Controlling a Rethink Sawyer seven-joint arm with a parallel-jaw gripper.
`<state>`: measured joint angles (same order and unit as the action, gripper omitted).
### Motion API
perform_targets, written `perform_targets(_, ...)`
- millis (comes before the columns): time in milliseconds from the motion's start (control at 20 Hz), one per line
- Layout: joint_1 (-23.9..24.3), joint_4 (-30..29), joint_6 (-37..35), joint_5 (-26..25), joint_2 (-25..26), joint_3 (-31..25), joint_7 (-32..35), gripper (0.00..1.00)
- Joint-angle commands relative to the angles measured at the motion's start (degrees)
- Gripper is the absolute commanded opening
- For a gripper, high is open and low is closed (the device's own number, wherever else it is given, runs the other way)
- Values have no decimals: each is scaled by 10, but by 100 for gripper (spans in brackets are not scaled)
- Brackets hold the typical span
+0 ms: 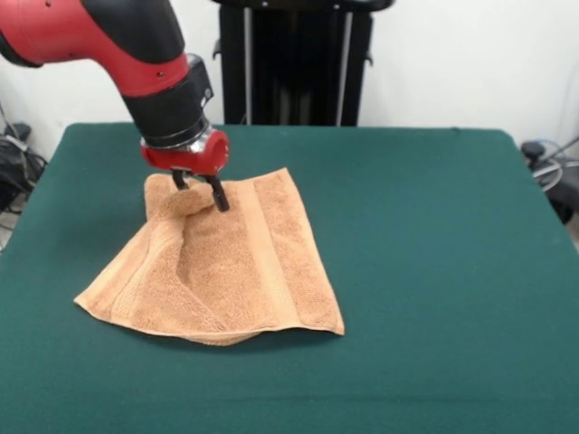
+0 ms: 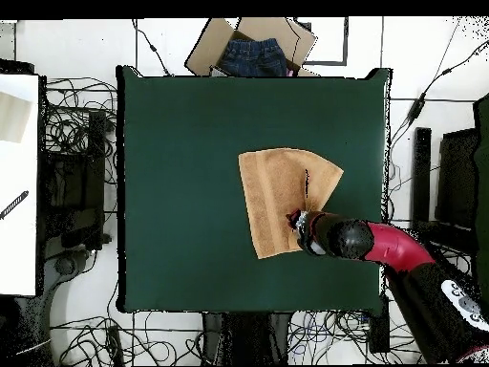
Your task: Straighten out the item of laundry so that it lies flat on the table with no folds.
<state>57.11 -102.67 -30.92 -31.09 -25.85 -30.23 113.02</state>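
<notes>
Item: towel (image 1: 226,271), orange-tan, on green tabletop (image 1: 434,271), part folded along one side; end effector (image 1: 201,194) at its far corner, fingers pinching a raised bunch of cloth, remaining towel spreading from it toward the table's near edge.

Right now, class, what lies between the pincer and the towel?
Nothing: in the front view the pincer has its tips at the towel, on a raised fold at its far corner, with no gap showing. The overhead view cannot confirm this.
</notes>
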Motion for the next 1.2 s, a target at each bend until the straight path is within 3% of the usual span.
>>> perform_targets(50, -42, 17, -112, 10, -100, -41, -91, 100)
perform_targets(250, -98, 7, -110, -37, -223, -17, -95, 100)
perform_targets(450, -120, -11, -68, -71, -260, -8, -71, 100)
perform_targets(1200, -114, -12, -6, -101, -195, 4, -48, 100)
